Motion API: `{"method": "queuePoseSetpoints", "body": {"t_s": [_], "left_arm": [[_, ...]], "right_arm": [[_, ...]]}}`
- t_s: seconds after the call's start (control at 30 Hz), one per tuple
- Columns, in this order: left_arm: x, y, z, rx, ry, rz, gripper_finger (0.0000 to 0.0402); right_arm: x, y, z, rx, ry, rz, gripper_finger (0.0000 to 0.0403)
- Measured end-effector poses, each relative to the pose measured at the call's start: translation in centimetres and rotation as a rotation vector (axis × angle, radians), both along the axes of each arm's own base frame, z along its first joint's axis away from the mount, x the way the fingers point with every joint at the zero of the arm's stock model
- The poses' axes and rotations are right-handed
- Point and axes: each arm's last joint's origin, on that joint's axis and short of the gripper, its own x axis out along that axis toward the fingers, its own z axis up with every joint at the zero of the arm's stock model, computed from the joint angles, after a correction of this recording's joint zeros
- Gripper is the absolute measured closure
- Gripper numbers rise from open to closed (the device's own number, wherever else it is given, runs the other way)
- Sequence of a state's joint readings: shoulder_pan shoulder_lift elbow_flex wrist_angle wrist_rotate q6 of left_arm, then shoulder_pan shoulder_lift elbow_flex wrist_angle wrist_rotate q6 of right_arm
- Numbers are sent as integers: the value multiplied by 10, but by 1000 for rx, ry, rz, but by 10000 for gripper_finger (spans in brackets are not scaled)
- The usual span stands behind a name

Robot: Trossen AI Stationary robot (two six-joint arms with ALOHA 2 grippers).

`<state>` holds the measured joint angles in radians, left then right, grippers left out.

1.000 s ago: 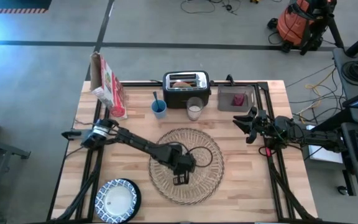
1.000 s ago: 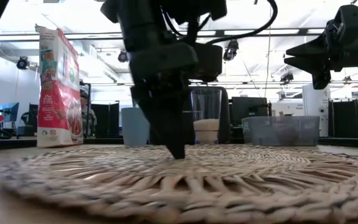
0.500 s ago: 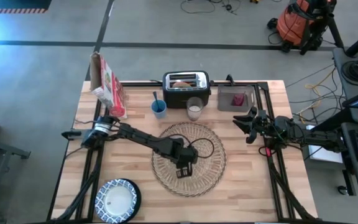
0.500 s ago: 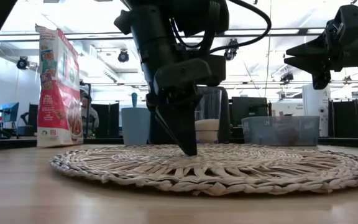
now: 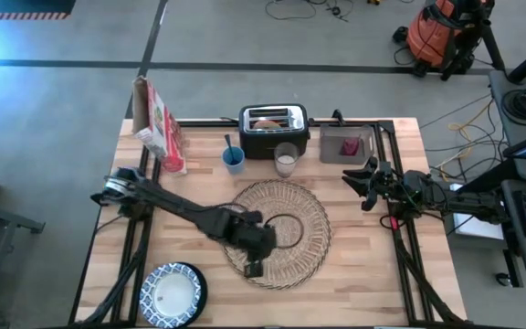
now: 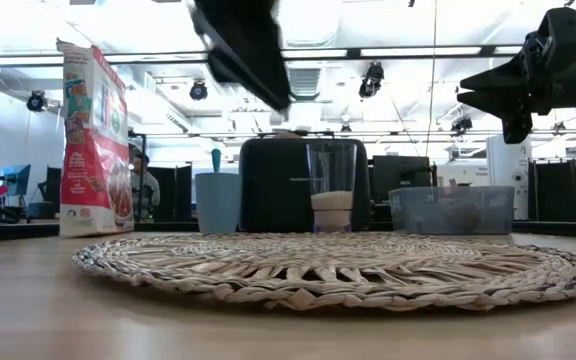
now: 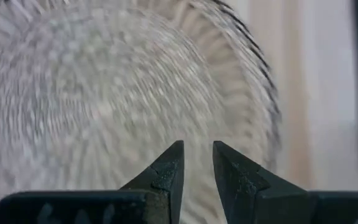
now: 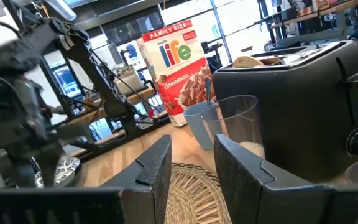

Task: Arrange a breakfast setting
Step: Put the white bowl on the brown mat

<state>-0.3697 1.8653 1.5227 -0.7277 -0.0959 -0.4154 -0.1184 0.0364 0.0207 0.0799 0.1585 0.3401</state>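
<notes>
Straw placemat (image 5: 279, 232): we count one.
Bowl (image 5: 172, 294): one.
Left gripper (image 5: 252, 268): slightly parted, empty.
Right gripper (image 5: 358, 182): parted, empty.

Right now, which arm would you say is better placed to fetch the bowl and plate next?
Left. The left gripper hangs open over the placemat's near-left edge, nearest the stacked bowl and plate; the right gripper waits across the table.

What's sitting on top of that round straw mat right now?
Nothing rests on the straw mat. The left gripper hangs above its near-left edge, fingers slightly apart and empty. The arm hides a strip of the mat in the high view; the low view shows nothing standing there.
</notes>
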Motion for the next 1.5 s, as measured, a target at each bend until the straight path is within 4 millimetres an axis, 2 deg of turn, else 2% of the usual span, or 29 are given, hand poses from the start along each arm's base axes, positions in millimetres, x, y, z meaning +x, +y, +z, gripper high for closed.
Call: {"method": "queuePoseSetpoints", "body": {"t_s": [0.2, 0.43, 0.57, 0.8, 0.93, 1.03, 1.13, 1.23, 1.5], "left_arm": [[-49, -38, 17, 26, 93, 113, 333], [-112, -79, 13, 86, 288, 335, 333], [-133, -92, 11, 76, 351, 471, 321], [-153, -97, 1, 138, 425, 473, 251], [-161, -97, -21, 134, 547, 374, 218], [-165, -96, -42, 92, 617, 300, 211], [-168, -93, -54, 75, 631, 220, 210], [-172, -89, -58, 99, 625, 174, 210], [-176, -81, -46, 153, 540, 127, 210]], "right_arm": [[0, 0, 0, 0, 0, 0, 291], [0, 0, 0, 0, 0, 0, 291], [0, 0, 0, 0, 0, 0, 291], [0, 0, 0, 0, 0, 0, 291], [0, 0, 0, 0, 0, 0, 291], [0, 0, 0, 0, 0, 0, 291], [0, 0, 0, 0, 0, 0, 291], [0, 0, 0, 0, 0, 0, 291], [0, 0, 0, 0, 0, 0, 291]]}}
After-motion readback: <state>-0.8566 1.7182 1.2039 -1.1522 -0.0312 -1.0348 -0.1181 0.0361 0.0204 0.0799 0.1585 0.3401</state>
